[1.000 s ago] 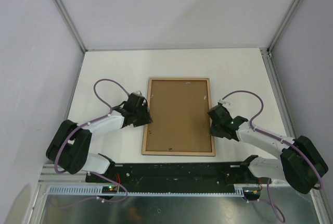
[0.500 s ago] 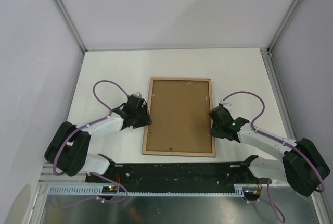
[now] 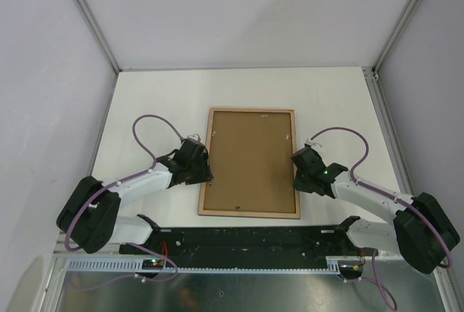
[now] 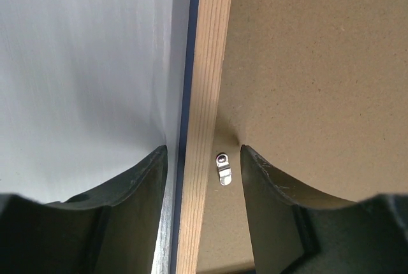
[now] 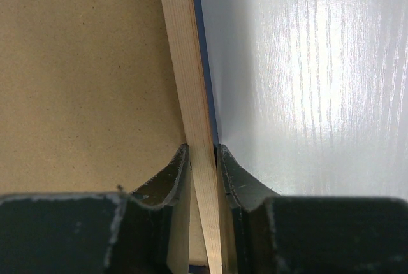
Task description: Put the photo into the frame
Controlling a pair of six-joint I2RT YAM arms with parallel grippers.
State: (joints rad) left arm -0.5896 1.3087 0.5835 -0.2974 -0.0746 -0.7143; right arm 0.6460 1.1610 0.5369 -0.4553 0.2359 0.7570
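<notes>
Right gripper (image 5: 203, 151) pinches the right rail of the frame (image 5: 180, 64); left gripper (image 4: 203, 159) straddles the left rail, jaws apart, not clamped. Lifting now could tilt the frame and twist it loose.

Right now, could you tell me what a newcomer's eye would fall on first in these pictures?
The frame lies face down in the middle of the white table, pale wood rim up around a brown backing board. The right end effector is clamped on its right rail, while the left end effector straddles the left rail with jaws open, a small metal clip between them.
</notes>
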